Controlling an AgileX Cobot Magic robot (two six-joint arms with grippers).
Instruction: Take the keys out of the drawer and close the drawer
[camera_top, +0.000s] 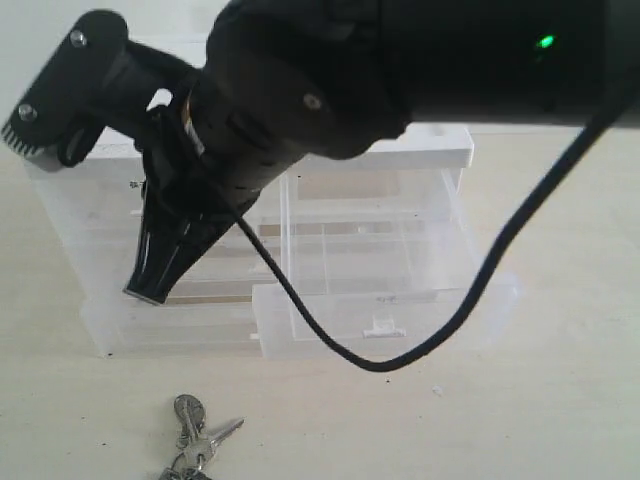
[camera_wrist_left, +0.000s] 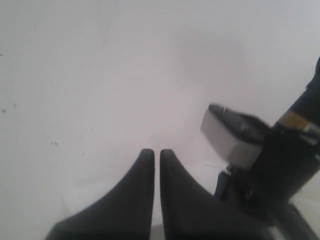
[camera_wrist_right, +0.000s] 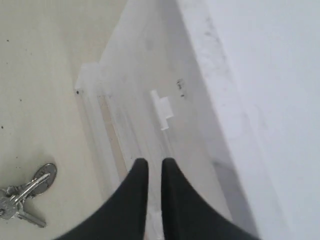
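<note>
The pale bench (camera_top: 540, 420) is carrying everything. Above it the right arm (camera_top: 300, 90) is reaching across from the right side of the exterior view, trailing a black cable (camera_top: 480, 290) in front of the translucent plastic drawer cabinet (camera_top: 440, 150).

The drawer (camera_top: 420, 310), on the lower right of that cabinet, is standing pulled out, with its front sitting well forward of the cabinet face. So the closing is not yet done.

The right tool (camera_top: 150, 285) is hanging point-down in front of the cabinet's left half, beside the open drawer's left corner. Its fingers are lying together and gripping nothing. I cannot tell whether it is touching the plastic.

The left tool (camera_wrist_left: 157, 154) is showing only in its own wrist view, where it is facing a blank white surface and the other arm's grey wrist camera (camera_wrist_left: 227, 135). Its fingers are also sitting together, with a hairline gap and nothing between them.

The keys (camera_top: 195, 440) are lying on the bench in front of the cabinet, clear of the drawer, with the lower end of the bunch running off the picture's edge. That half of the job is looking finished.

The small white tab handle (camera_top: 381, 325) is facing forward and untouched. Pushing the drawer's front back in appears to be all that is remaining.
</note>
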